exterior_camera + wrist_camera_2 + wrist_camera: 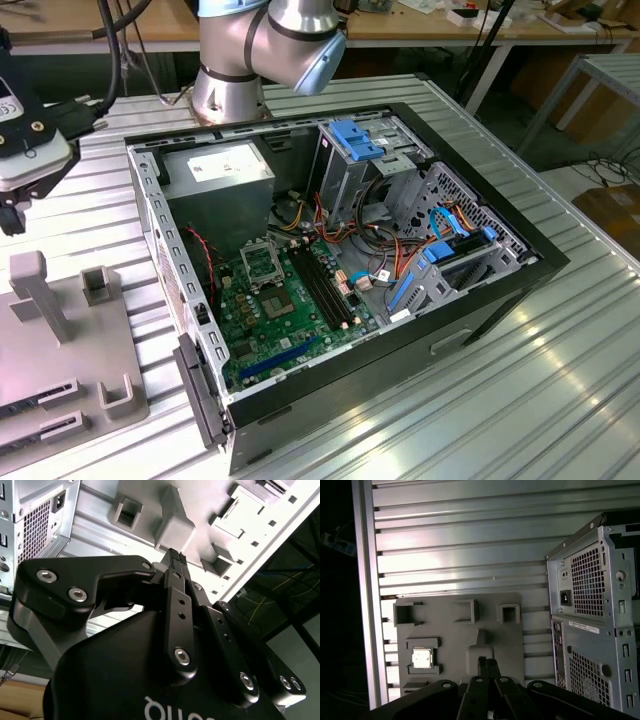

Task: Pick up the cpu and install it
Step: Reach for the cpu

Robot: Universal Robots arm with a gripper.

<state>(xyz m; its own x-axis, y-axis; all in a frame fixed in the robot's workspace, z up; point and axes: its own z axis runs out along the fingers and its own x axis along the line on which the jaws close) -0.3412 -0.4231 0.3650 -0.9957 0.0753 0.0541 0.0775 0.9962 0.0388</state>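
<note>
In the first wrist view, hovering above the grey holder plate (454,642) on the bench (470,555) with fingers (484,669) pinched together, apparently gripping nothing, cpu (422,658) sitting apart in its pocket.

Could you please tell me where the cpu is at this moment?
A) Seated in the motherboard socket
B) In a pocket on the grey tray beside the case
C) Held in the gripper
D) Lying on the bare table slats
B: in the first wrist view the cpu sits in a pocket of the grey tray, apart from the gripper.
</note>
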